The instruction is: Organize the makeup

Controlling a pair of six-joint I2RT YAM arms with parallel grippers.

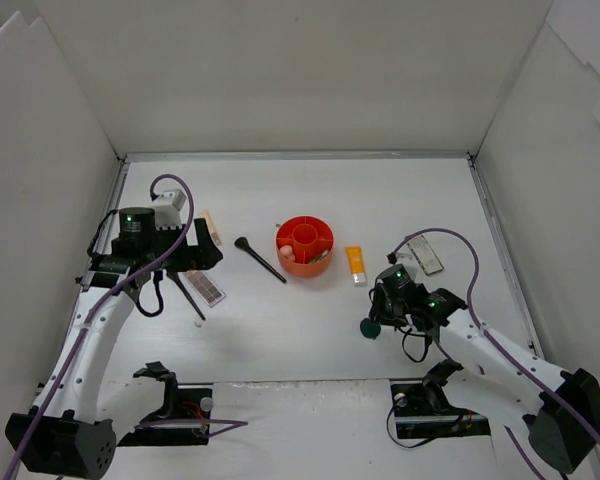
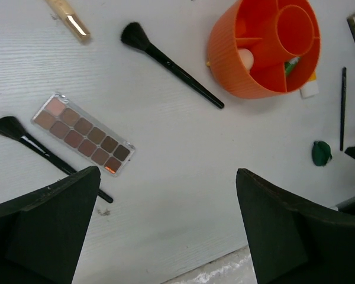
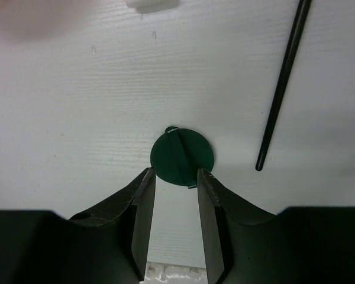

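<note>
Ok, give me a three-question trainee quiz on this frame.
1. True or false: the orange holder is empty.
2. What lies on the table just ahead of the right fingers? A) eyeshadow palette B) dark green compact C) orange tube
3. Are the left fingers open or shut?
Key: 1 false, items sit in its compartments; 2 B; 3 open, spread wide.

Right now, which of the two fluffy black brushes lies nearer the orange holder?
The brush lying alone between the eyeshadow palette and the orange holder, handle end towards it. The other brush lies beyond the palette, close alongside it.
</note>
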